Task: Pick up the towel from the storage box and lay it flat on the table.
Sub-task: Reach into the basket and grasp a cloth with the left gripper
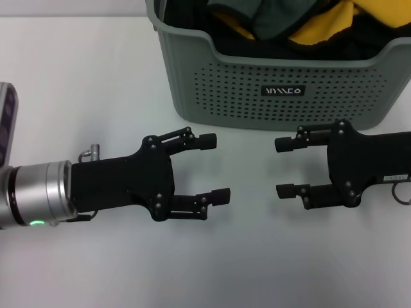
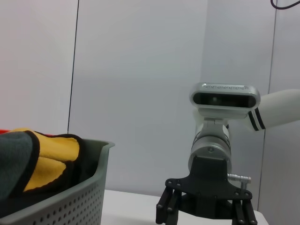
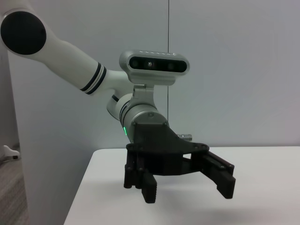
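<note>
Black grippers low over white table, both empty, facing each other in front of the box.

Near: left gripper at about 8 o'clock of the head view, jaws spread wide, pointing toward 3 o'clock; nothing between them. Right gripper at about 4 o'clock, jaws also wide, pointing toward 9 o'clock, a clear gap between the two. White table bare beneath them. Farther, at 12 to 1 o'clock: grey-green storage box, perforated wall, black logo plate toward the grippers. Towel lies crumpled inside it, yellow and dark folds, black edging.
</note>
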{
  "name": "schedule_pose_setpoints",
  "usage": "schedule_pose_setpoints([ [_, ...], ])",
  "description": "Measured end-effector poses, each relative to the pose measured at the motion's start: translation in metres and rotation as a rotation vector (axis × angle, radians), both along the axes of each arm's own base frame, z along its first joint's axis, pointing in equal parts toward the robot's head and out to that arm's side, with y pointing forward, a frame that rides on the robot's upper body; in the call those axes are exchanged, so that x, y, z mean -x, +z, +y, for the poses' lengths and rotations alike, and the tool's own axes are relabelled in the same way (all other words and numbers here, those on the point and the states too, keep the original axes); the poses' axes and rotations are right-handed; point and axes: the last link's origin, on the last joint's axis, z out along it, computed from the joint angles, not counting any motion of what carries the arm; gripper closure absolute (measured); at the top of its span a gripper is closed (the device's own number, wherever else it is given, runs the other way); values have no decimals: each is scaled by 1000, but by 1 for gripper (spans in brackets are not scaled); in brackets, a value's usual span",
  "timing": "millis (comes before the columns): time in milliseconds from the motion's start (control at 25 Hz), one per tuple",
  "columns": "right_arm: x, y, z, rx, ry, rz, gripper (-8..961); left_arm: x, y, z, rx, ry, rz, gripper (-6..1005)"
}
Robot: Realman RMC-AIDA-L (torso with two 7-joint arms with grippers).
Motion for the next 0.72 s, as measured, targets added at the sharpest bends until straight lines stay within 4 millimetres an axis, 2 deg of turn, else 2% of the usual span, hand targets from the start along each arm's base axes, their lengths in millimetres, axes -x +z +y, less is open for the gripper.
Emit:
schedule_pose_setpoints([
  [440,-3,1,-2,-11,-8,17,269,-5,5,-1,-13,-32,-36,111],
  [720,-11,7,-10,-39,-46,75,274,-24,27,18,-135,-23,-193,113],
])
